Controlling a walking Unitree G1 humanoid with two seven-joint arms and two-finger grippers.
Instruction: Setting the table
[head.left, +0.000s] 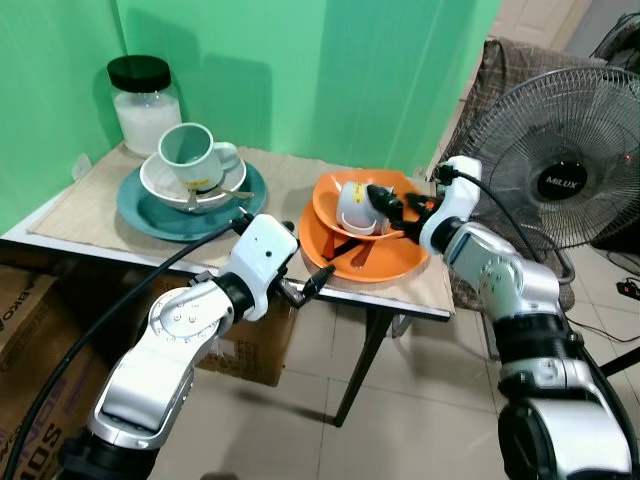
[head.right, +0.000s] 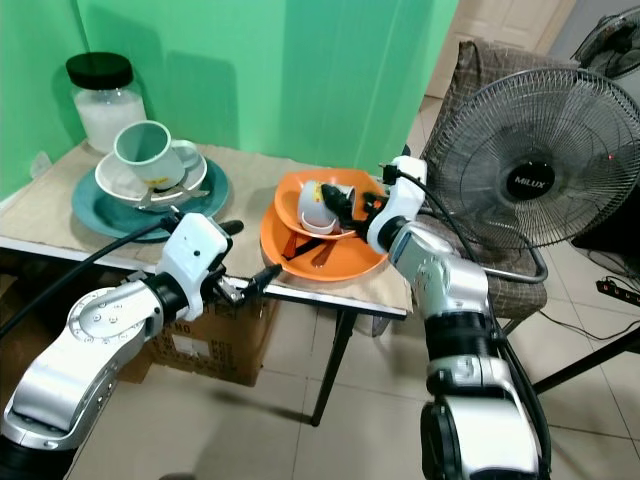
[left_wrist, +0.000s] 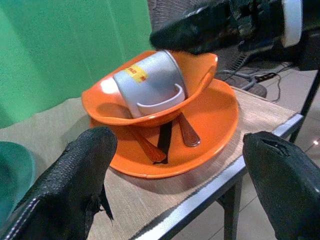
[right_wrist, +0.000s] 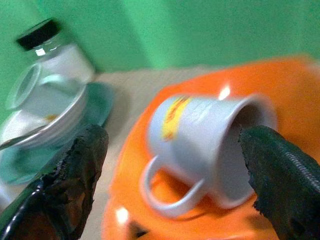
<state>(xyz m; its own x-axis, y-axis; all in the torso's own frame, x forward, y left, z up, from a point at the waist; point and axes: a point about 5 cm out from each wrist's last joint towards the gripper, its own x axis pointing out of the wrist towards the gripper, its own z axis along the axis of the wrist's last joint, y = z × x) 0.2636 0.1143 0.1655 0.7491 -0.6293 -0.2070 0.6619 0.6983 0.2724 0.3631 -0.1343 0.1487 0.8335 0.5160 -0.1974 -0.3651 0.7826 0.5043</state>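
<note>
A white mug (head.left: 352, 208) lies on its side in an orange bowl (head.left: 323, 196), which sits on an orange plate (head.left: 400, 262) at the table's right end. Two spoons (left_wrist: 186, 131) lie on the plate under the bowl. My right gripper (head.left: 388, 203) is open, one finger on each side of the mug (right_wrist: 205, 140); I cannot tell whether they touch it. My left gripper (left_wrist: 180, 142) hovers open at the table's front edge, pointing at the orange plate, nothing between its fingers. At the left, a teal plate (head.left: 150, 218) carries a white bowl (head.left: 160, 182), a tilted mug (head.left: 190, 155) and a spoon.
A jar (head.left: 145, 100) with a black lid stands at the table's back left corner. A floor fan (head.left: 570, 170) and a draped chair (head.left: 520, 60) stand close on the right. Cardboard boxes (head.left: 250, 350) sit under the table. A beige mat (head.left: 285, 175) covers the tabletop.
</note>
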